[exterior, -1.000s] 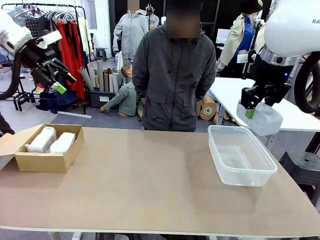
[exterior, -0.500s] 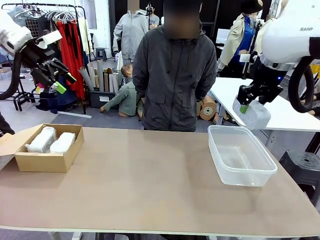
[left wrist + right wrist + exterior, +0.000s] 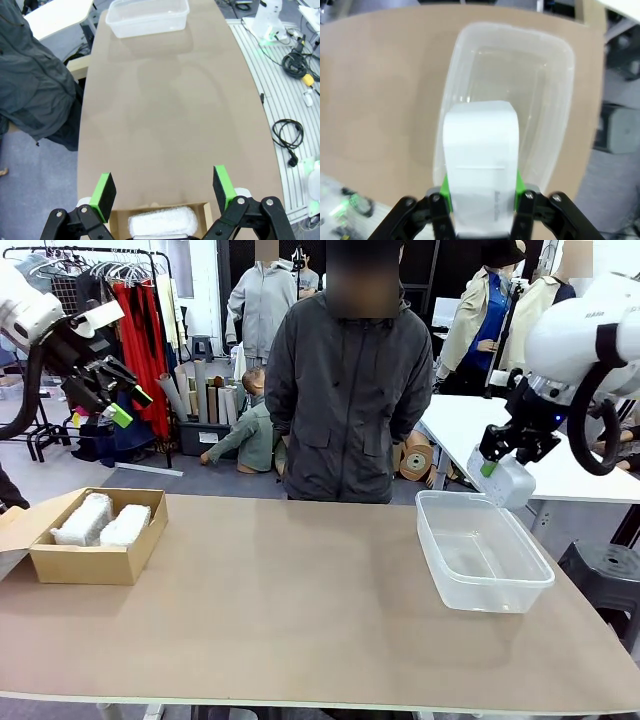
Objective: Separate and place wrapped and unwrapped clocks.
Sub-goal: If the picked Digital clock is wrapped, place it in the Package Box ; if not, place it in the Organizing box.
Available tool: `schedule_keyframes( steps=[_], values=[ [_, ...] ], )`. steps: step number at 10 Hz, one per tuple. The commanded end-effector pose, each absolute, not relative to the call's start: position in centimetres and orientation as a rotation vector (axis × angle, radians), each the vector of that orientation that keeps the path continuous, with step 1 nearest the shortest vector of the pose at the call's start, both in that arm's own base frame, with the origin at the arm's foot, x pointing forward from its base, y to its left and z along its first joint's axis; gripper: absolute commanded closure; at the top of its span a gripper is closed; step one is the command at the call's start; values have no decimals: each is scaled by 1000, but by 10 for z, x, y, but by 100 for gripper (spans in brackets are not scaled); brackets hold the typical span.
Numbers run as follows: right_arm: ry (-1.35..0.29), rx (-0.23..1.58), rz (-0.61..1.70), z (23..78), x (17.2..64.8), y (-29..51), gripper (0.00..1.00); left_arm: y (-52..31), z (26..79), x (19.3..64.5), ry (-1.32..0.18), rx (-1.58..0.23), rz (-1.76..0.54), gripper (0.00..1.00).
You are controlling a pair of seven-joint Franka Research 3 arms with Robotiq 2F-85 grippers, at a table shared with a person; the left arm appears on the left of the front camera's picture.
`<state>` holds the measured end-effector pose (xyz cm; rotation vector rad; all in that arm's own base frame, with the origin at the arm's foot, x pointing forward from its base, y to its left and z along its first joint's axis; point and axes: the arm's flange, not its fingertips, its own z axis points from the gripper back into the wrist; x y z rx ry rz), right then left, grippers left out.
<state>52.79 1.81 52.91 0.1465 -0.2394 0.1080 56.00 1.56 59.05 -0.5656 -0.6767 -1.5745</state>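
Box (image 3: pixel 95 552): cardboard, table's left end; two wrapped clocks (image 3: pixel 100 519) side by side inside.
Tub (image 3: pixel 482 552): clear plastic, table's right end.
Bare clock (image 3: pixel 480 160): clamped in right gripper (image 3: pixel 492 464), hanging above tub's far edge.
Left gripper (image 3: pixel 165 188): jaws wide, nothing held, raised over box.
Person (image 3: pixel 345 390): standing at far side.

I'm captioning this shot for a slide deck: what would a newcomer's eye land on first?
First, the right gripper, raised at the table's right end with its jaws shut on the bare white clock, just above the clear plastic tub. Then the cardboard box at the left end with two wrapped clocks side by side inside, the open left gripper high above it. A person in a dark jacket stands across the table.
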Motion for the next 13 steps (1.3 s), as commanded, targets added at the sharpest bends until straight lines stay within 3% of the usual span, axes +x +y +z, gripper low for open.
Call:
schedule_keyframes(
  steps=[1, 6, 8, 9, 13],
  values=[
    [-206, 138, 92, 517, 550, 8, 100, 16, 590, 559, -668, -562, -1578, 0],
    [-167, 89, 74, 466, 561, 16, 100, 16, 590, 559, -668, -562, -1578, 0],
    [-158, 133, 50, 481, 556, 14, 100, 16, 590, 559, -668, -562, -1578, 0],
    [-143, 119, 95, 460, 559, 15, 100, 16, 590, 559, -668, -562, -1578, 0],
    [-143, 119, 95, 460, 559, 15, 100, 16, 590, 559, -668, -562, -1578, 0]
  ],
)
